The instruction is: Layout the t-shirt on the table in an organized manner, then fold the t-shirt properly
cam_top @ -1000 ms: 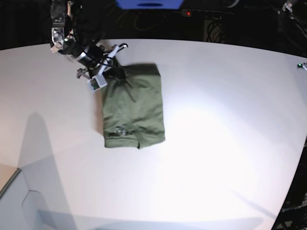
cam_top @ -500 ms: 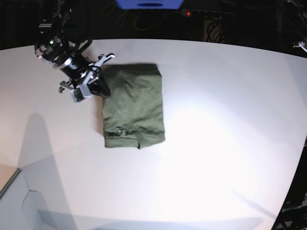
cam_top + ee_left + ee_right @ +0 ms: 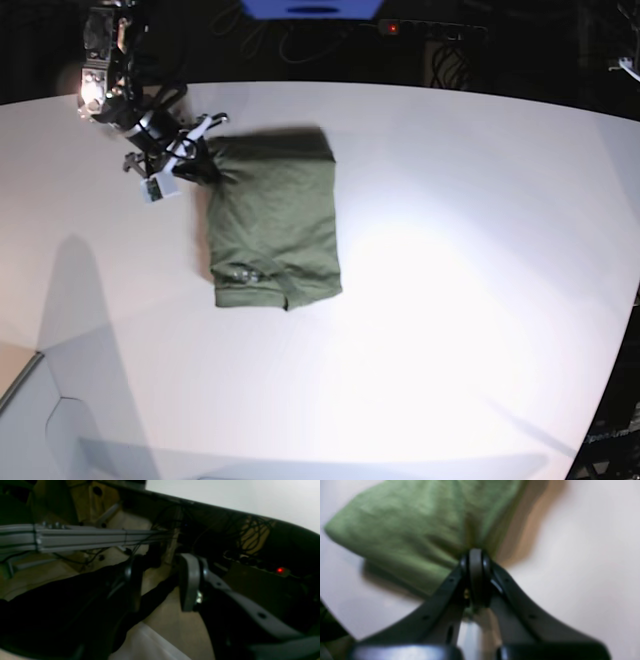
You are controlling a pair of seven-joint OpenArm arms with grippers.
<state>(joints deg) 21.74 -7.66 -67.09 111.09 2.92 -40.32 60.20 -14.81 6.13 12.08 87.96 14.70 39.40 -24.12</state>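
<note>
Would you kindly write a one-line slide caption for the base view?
Right gripper shut on the upper-left corner of the folded olive t-shirt lying on the white table.

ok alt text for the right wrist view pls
Blurred close-up from the right wrist: the right gripper, its dark fingers closed together, pinches the edge of the olive-green t-shirt. The cloth bunches toward the grip and spreads up and left over the white table.

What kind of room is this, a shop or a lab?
Likely a robotics lab: a big white table holds only a folded t-shirt, a robot arm's claw sits at its corner, and loose cables run behind.
</note>
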